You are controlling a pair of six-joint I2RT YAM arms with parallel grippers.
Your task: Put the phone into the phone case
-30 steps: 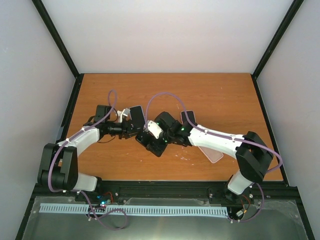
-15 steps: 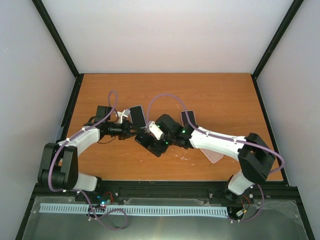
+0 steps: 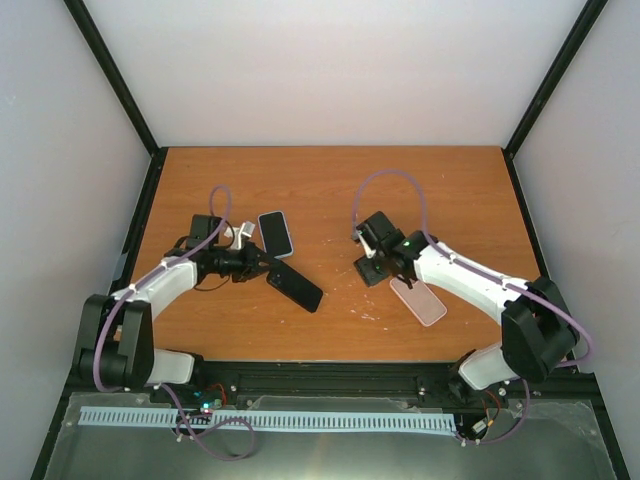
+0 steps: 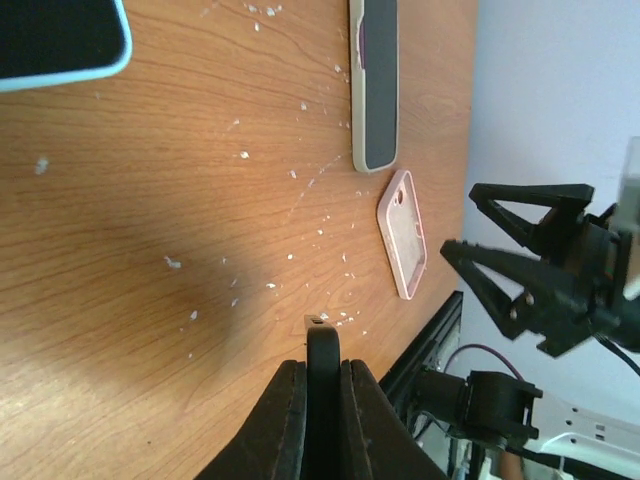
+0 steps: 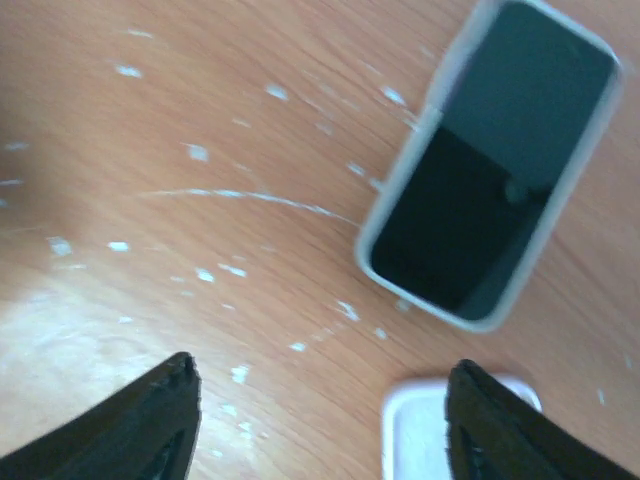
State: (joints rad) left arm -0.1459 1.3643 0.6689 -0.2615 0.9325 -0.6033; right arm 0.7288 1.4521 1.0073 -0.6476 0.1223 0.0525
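A bare black phone (image 3: 297,286) lies slanted left of the table's middle. My left gripper (image 3: 267,267) is shut on its far-left end. In the left wrist view the phone (image 4: 322,345) shows edge-on, squeezed between the two fingers (image 4: 283,420). The empty pink phone case (image 3: 418,301) lies open side up at the right, also seen as the case (image 4: 403,234) in the left wrist view. My right gripper (image 3: 371,270) hangs open just left of the case, holding nothing. From its own wrist the right gripper (image 5: 322,366) straddles bare wood, with a corner of the case (image 5: 440,432) under its right finger.
A phone in a light blue case (image 3: 276,233) lies just beyond my left gripper. A phone in a pale grey case (image 5: 490,168) lies beyond the pink case, seen as a cased phone (image 4: 373,88) in the left wrist view. White flecks dot the wood. A black rail (image 3: 330,375) runs along the near edge.
My left gripper has shut on the black phone's end. My right gripper has let go of that phone and swung right, to beside the pink case.
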